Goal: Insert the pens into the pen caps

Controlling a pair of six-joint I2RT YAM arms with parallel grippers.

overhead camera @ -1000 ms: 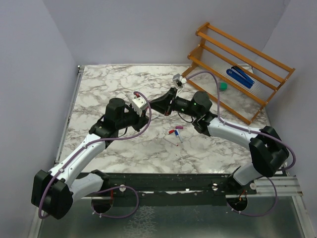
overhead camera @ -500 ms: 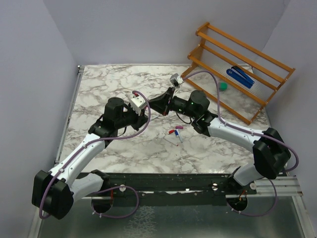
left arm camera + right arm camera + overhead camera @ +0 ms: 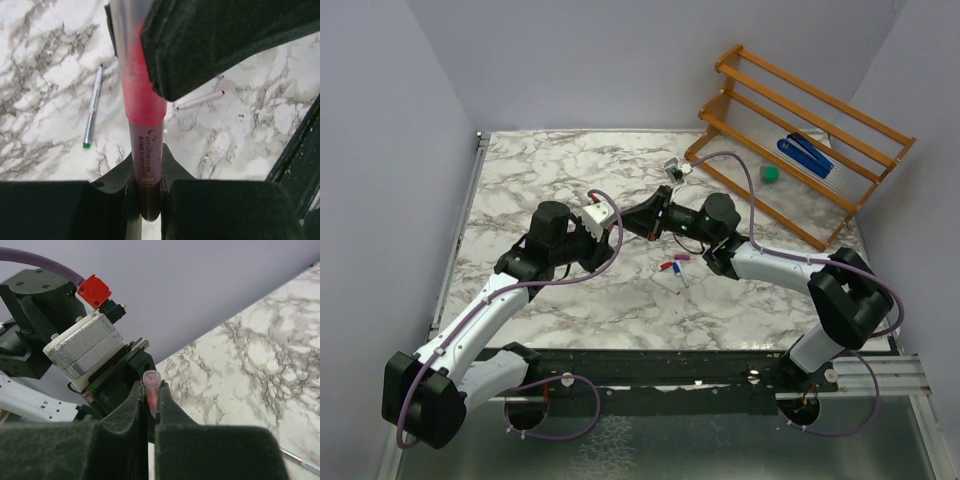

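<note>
My left gripper is shut on a red-bodied pen that stands up between its fingers. A translucent pink-red cap sits over the pen's far end. My right gripper is shut on that same cap, and its black finger shows at the top of the left wrist view. In the top view the left gripper and the right gripper meet tip to tip above the table's middle. Small red, pink and blue pieces lie on the table in front of them.
Two thin pens lie on the marble table: one with a green end, one with a red tip. A wooden rack at the back right holds a blue stapler. A small green block sits beside it.
My right gripper has moved only a little down, and the cap still meets the pen. The left arm shifted slightly.
</note>
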